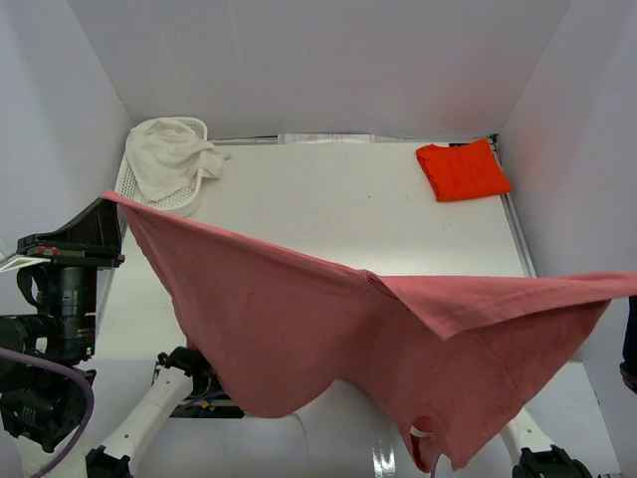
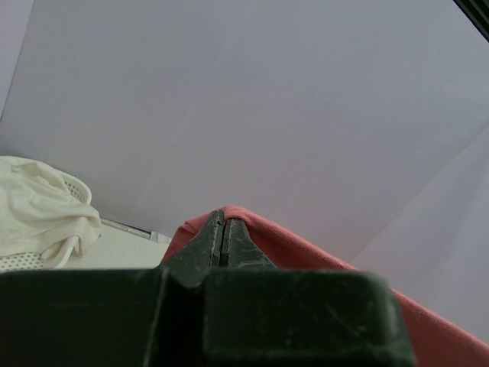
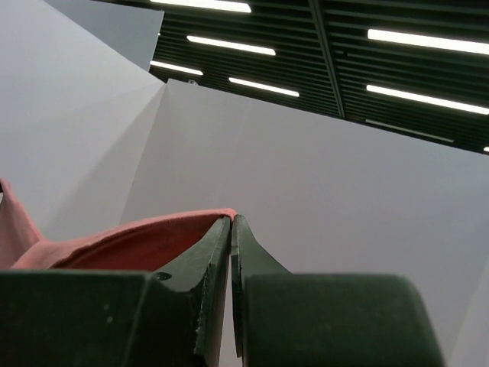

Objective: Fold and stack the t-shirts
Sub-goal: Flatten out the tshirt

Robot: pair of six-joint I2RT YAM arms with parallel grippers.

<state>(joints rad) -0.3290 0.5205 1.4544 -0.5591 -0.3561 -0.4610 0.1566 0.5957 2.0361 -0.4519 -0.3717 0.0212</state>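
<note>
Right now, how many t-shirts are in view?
2. The rose-red t-shirt hangs stretched between the left claw and right claw above the table; the orange t-shirt lies folded at the far right corner. The white cloth in the basket may be another.

One high view, two wrist views pointing up
The top camera is looking down from above and behind, over the table (image 1: 328,209); both wrist cameras are sitting close against the rose-red t-shirt (image 1: 328,329), seemingly angling up at the walls (image 2: 267,115). All three are sharing that shirt.
</note>
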